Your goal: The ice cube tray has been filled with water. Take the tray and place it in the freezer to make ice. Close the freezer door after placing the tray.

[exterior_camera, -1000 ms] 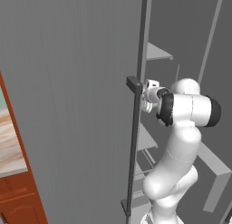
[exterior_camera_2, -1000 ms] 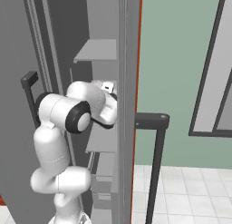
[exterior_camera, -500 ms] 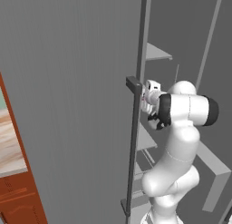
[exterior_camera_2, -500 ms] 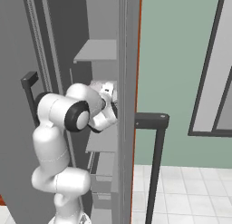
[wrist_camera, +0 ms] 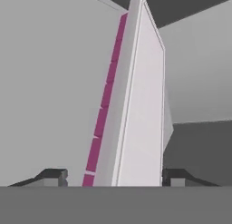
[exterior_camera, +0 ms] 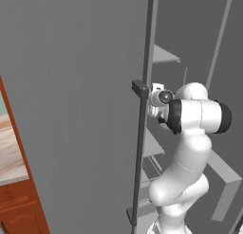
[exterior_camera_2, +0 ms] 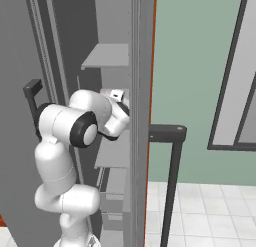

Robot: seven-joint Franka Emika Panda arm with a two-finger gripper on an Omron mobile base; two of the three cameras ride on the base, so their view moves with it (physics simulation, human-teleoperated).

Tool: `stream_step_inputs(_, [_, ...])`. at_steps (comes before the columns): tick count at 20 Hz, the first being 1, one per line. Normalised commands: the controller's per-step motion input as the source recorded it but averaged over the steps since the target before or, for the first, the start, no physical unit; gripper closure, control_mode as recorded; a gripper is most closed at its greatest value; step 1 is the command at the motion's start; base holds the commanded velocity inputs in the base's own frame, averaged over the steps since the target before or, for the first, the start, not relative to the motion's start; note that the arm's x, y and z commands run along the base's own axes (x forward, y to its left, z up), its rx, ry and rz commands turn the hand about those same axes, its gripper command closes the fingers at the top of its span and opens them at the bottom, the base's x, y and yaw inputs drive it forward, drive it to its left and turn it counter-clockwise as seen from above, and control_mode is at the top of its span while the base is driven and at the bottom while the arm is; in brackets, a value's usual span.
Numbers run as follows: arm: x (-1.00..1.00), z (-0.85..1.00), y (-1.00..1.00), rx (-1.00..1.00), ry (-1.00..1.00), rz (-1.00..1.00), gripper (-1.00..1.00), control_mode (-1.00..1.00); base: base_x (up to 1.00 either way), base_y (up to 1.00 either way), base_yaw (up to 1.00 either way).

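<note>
You had the ice cube tray [wrist_camera: 136, 109] clamped on edge between the gripper [wrist_camera: 112, 175] fingers, already inside the freezer [exterior_camera_2: 112, 56], so setting it down and closing the freezer door [exterior_camera: 71, 110] remained.

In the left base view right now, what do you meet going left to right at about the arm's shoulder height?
Wooden cabinet → freezer door → its dark bar handle → gripper → the arm's white elbow → grey inner shelf.
</note>
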Motion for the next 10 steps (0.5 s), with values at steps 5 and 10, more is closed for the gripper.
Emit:
stream_step_inputs(5, [-0.11, 0.03, 0.0, 0.0, 0.0, 0.04, -1.0, -1.0, 0.0, 0.0, 0.0])
stream_step_inputs(10, [-0.28, 0.3, 0.05, 0.0, 0.0, 0.01, -1.0, -1.0, 0.0, 0.0, 0.0])
